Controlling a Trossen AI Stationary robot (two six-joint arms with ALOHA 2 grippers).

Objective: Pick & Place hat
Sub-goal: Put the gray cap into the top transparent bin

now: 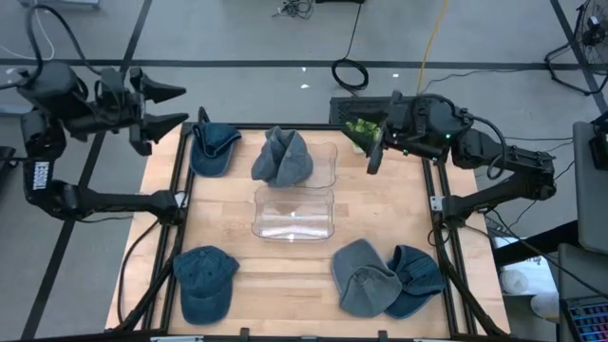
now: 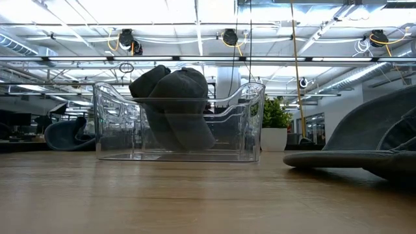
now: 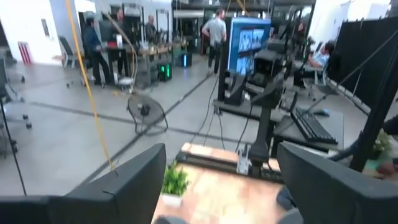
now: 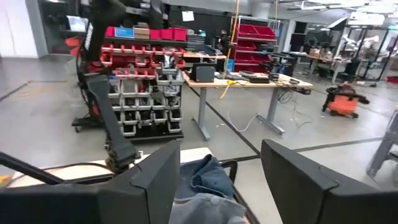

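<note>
Left arm, dark, six joints: reaching up from beside the table's left edge, wrist bending inward past the far-left corner. Left gripper [image 1: 176, 106] hanging outside the tabletop there, its two dark fingers [image 3: 127, 180] standing spread apart and holding nothing.

Right arm, dark: folding in from beyond the right edge toward the far-right corner. Right gripper [image 1: 372, 145] hovering at the far edge near that corner, two dark fingers [image 4: 155, 171] parted, nothing between them.
</note>
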